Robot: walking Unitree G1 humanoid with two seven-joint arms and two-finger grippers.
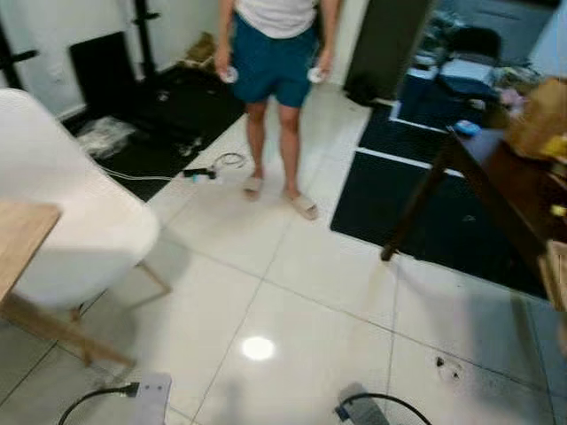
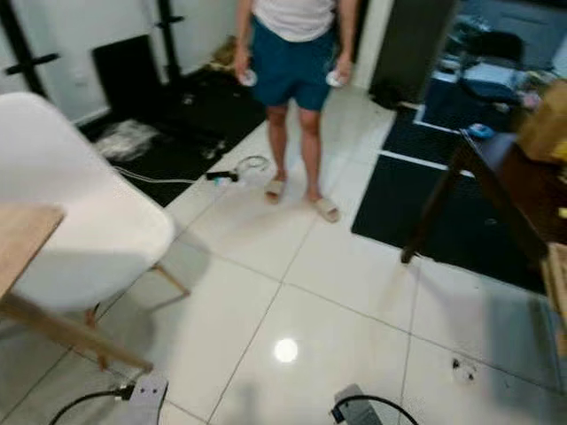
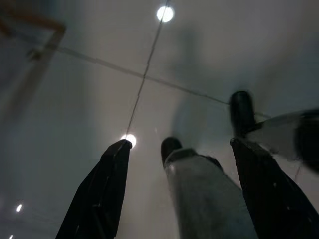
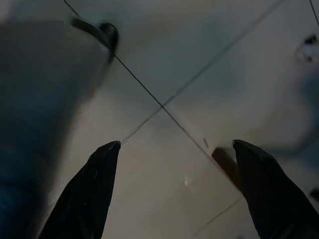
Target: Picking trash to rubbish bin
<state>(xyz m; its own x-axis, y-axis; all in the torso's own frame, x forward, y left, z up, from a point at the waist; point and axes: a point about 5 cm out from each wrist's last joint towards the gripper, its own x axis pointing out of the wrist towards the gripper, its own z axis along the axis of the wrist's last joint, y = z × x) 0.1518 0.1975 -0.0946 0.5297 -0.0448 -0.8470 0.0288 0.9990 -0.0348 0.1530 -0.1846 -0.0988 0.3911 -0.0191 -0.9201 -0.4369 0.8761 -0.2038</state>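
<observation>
Small scrap (image 1: 446, 367) on floor tile (image 1: 301, 266)

My right gripper (image 4: 174, 149) hangs with its two black fingers (image 4: 84, 194) spread wide over pale floor tiles (image 4: 164, 59) crossed by dark grout lines.

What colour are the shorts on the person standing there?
The shorts are dark teal blue, clearest in the right eye view.

The glossy white tiled floor (image 1: 292, 292) carries black mats (image 1: 425, 212), a coiled white cable (image 1: 229, 160), a small dark scrap (image 1: 447, 367) (near the dark surface (image 1: 523, 195)), and a person's sandalled feet (image 1: 304, 205).
</observation>
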